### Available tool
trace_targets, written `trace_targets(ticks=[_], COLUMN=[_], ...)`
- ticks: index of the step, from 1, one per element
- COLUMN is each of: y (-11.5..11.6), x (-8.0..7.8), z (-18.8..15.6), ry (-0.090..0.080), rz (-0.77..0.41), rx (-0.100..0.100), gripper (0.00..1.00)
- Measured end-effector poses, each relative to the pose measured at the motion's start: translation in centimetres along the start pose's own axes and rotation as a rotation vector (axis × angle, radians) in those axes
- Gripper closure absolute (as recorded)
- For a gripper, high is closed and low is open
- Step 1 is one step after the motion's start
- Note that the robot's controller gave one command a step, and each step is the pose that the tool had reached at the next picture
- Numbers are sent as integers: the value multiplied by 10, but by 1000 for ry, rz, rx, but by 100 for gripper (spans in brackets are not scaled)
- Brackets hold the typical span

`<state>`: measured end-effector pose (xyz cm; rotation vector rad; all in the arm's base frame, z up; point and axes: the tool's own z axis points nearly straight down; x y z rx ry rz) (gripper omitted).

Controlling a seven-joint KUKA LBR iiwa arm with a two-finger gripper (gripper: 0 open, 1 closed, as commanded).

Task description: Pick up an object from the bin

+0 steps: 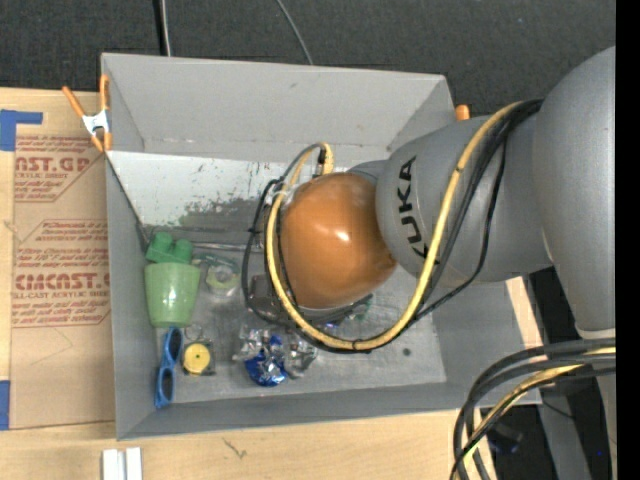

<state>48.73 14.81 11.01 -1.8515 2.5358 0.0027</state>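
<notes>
Overhead view of the grey bin (280,98) during the approach step of a pick; no thing is seen lifted, so by this judgement the grasp is not yet made. Left to right: farthest to the left of the fingers lies a pale green cup (170,290), on its side, with a darker green piece touching its far side; nearer the front wall lie blue sunglasses (165,368), and just beside them a small yellow round piece (197,359). A small clear piece (221,278) rests between the cup and the robot. Closest of all is a blue and silver crumpled thing (268,356), glossy and creased like foil wrapping, a loose irregular clump lying on the bin floor just left of and in front of the fingers, partly under the edge of the orange cover (335,238). That cover, at the wrist of the arm (480,218), hangs over the middle of the bin and hides the fingers, so whether they are spread or pressed together cannot be told. The next move probably calls for settling onto one thing and closing firmly, since crumpled foil may yield or slip.
</notes>
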Motion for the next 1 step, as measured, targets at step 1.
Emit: trace_targets(ticks=[1], y=[0], x=[-2], z=[-34], ry=[-1], rz=[1], rx=[2], gripper=[100])
